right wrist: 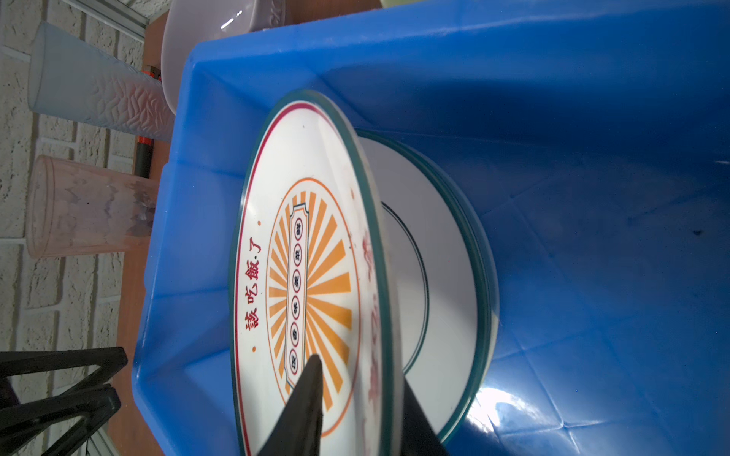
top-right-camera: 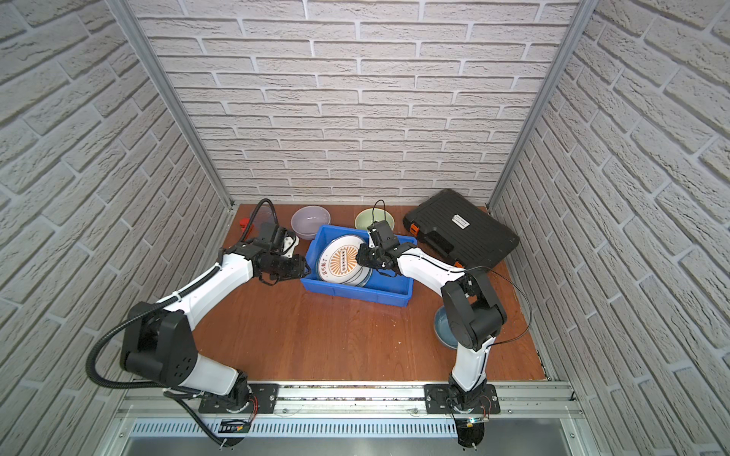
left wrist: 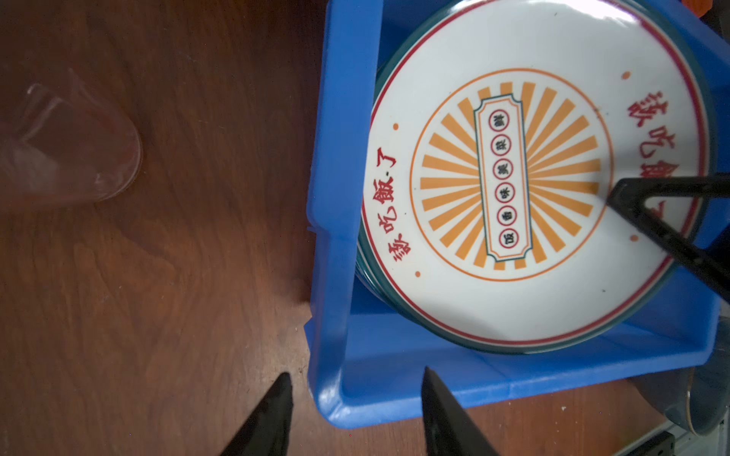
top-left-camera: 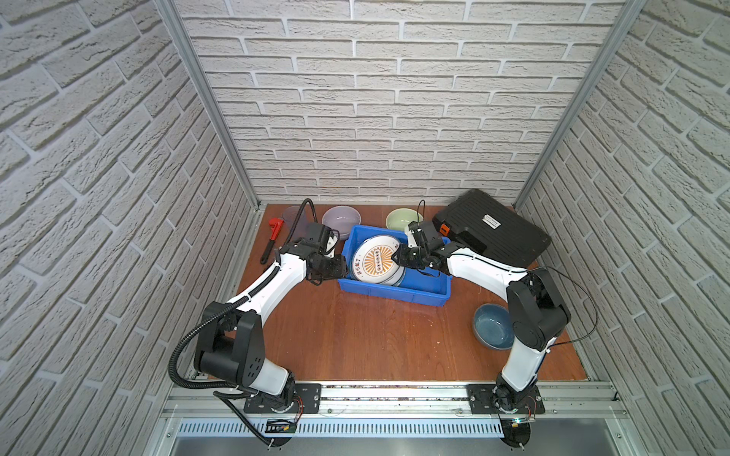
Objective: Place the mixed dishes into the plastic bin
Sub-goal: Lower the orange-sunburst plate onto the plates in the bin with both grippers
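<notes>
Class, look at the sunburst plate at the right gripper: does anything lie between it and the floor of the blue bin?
Yes. A teal-rimmed white plate lies in the blue bin, directly beneath the orange sunburst plate, which tilts above it. The right gripper straddles the sunburst plate's rim.

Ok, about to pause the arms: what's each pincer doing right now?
Left pincer: open, holding nothing.
Right pincer: around the tilted orange sunburst plate at its rim; whether it grips cannot be told.
</notes>
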Available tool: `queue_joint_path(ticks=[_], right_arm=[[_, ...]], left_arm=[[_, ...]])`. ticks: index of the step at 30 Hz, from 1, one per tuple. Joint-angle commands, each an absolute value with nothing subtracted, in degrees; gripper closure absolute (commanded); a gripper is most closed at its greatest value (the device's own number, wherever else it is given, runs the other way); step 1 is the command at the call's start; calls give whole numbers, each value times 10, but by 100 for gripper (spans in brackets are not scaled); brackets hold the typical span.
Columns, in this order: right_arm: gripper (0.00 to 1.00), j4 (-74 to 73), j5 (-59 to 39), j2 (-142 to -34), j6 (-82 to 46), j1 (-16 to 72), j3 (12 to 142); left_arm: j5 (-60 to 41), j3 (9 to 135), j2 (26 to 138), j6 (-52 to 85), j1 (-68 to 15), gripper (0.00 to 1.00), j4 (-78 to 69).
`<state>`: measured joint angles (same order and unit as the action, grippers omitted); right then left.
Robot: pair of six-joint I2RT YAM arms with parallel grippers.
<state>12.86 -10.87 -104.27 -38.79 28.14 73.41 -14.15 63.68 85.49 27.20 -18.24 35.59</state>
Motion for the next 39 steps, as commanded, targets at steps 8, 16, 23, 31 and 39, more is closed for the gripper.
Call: queue_joint_path(ticks=[8,16,23,31,39], right_arm=[[62,171,-87,-1040,-344,284,763],[57,199,-81,-1054,-327,285,775],[51,221,-76,-1070,-315,284,784],[49,239,-73,-1086,-308,285,796],[46,251,-68,-1090,-302,287,802]], left_arm=[[-145,646,869,273,-191,47,340],[-144,650,875,273,-195,48,341],[-142,650,876,273,-198,49,342],[-140,646,874,273,-198,50,343],[-141,643,871,271,-198,51,344]])
